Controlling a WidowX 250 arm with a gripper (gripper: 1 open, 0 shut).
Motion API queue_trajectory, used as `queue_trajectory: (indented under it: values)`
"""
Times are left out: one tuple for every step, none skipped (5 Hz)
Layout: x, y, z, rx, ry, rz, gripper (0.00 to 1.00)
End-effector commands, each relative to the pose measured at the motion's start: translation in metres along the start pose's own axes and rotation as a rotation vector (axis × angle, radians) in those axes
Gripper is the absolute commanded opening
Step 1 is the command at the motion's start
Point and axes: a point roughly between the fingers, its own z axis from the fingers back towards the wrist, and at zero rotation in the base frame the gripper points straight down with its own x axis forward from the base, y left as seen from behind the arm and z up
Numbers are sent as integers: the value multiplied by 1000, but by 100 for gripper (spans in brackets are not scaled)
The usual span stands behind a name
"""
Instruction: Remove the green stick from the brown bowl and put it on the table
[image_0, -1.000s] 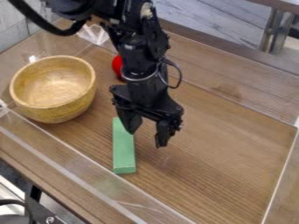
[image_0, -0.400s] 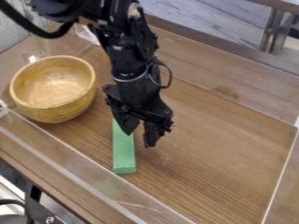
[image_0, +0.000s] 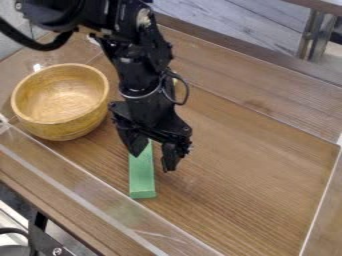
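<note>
No legible writing — green stick (image_0: 140, 176) flat on table (image_0: 254, 190).

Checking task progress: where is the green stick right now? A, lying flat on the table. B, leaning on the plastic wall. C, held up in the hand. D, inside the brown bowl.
A: the green stick lies flat on the table, outside the brown bowl.

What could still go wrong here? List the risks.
1. The open gripper hangs low right over the upper end of the green stick, which lies flat on the table; a sideways move could drag it.
2. The stick lies near the clear front wall, so a nudge might push it against that.
3. The brown bowl sits close to the arm's left in the picture; a swing could bump it.
</note>
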Motion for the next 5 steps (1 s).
queue_trajectory:
  values:
    - [5, -7, 8, 8, -52, 31, 100]
    - [4, -17, 9, 8, -58, 36, 100]
    - [5, -25, 18, 8, -63, 24, 100]
    - [7, -30, 27, 0, -69, 17, 100]
    - [6, -33, 12, 9, -73, 65, 100]
